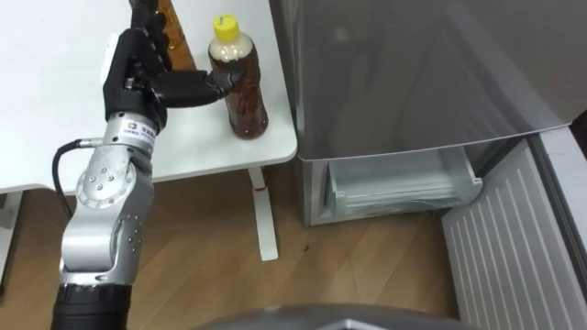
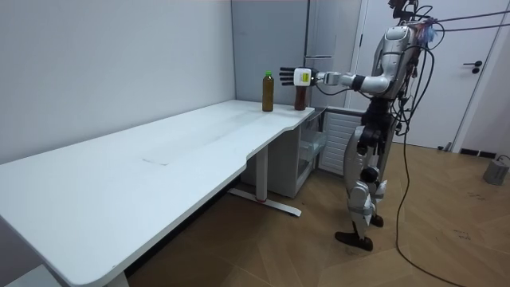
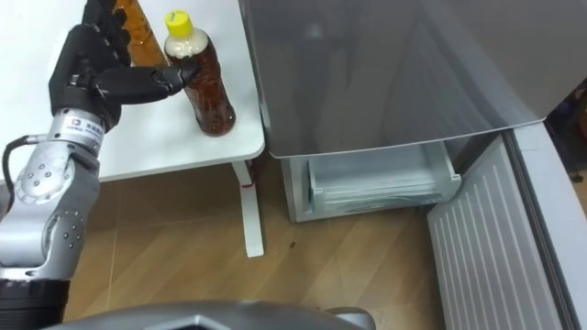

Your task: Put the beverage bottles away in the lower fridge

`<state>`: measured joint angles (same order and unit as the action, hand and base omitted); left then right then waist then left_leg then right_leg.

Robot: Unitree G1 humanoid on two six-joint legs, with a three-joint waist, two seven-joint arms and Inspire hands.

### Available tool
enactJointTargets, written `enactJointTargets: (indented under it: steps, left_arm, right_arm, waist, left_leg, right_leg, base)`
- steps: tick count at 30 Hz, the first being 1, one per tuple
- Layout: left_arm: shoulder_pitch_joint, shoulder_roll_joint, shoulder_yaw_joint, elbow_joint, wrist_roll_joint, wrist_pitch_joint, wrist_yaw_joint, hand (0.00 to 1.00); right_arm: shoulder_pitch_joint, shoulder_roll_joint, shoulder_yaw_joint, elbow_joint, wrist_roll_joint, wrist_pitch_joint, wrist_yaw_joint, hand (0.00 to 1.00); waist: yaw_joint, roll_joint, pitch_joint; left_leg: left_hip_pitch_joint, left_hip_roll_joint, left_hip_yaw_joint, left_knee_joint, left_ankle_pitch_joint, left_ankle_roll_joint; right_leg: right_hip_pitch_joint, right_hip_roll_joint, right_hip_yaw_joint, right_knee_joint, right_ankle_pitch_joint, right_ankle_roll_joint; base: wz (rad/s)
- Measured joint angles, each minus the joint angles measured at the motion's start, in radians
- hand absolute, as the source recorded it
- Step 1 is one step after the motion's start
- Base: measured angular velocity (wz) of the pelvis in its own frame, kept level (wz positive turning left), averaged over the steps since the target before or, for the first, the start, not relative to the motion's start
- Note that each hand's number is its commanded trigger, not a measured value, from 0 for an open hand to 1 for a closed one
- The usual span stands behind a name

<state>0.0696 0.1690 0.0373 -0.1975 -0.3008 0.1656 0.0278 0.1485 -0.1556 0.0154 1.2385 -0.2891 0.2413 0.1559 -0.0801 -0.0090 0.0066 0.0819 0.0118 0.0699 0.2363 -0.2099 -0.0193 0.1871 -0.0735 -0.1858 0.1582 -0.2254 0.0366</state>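
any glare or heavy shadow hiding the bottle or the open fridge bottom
Left eye view: the yellow-capped bottle is evenly lit on the white table, with the left hand dark against it. The grey fridge door carries soft pale reflections. The open lower compartment is plainly lit. Room view: soft, even light with no hard shadows.

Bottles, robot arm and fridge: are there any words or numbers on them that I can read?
Sticker by the left hand: tiny print, too small to read.
Yellow-capped bottle: nothing readable.
Second bottle: nothing readable.
Fridge: no words or signs.
So there is no text to quote.
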Motion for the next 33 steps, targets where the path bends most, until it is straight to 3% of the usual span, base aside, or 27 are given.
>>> enactJointTargets:
  steps: [33]
  left_arm:
    - [-0.023, 0.000, -0.001, 0.055, -0.001, 0.002, -0.003, 0.00]
  right_arm:
    - [0.009, -0.001, 0.001, -0.034, 0.001, -0.001, 0.001, 0.00]
  waist:
    - [-0.021, 0.014, 0.0066]
  left_leg:
    - [0.005, 0.010, 0.024, -0.001, 0.000, 0.000]
  right_leg:
    - [-0.015, 0.008, 0.038, 0.013, 0.003, -0.005]
  base:
    - [-0.02]
